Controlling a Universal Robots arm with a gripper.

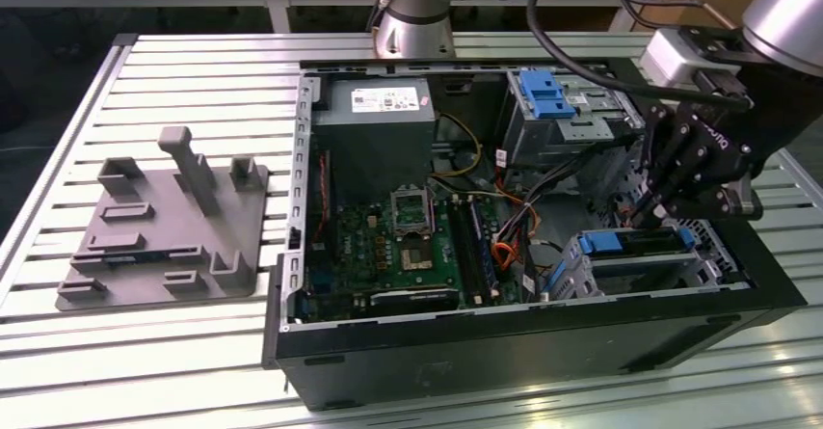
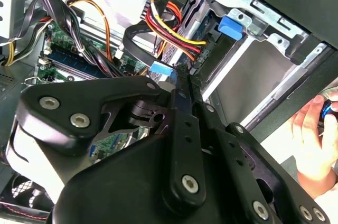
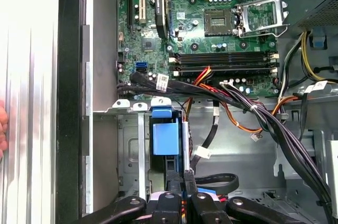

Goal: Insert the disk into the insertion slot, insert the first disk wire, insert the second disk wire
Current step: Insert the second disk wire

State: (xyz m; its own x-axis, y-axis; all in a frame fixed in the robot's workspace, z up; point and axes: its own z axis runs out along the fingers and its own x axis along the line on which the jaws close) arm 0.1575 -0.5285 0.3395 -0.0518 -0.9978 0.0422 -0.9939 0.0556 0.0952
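**Blue-framed disk seated in bay; my claw closed at its middle**

Blue plastic marks the disk (image 1: 630, 243), which lies inside the insertion slot (image 1: 695, 273), the low perforated silver bay at the near corner of the open computer case (image 1: 541, 342), toward the exterior view's right. In the first wrist view the blue carrier tab (image 3: 165, 138) sits directly ahead of my fingertips.

My claw (image 1: 647, 219) hangs over the disk's middle. In both wrist views the fingers (image 2: 186, 84) stand pressed together with no gap visible; whether anything thin is pinched between them I cannot tell.

Black, red and yellow wires (image 2: 169, 26) run loose just beside the bay. The motherboard (image 3: 211, 28) lies beyond. The case stands on a slatted metal surface (image 1: 193, 82), with a grey fixture (image 1: 168, 227) well apart from it. A person's hand (image 2: 311, 129) is out beyond the case's outer edge.
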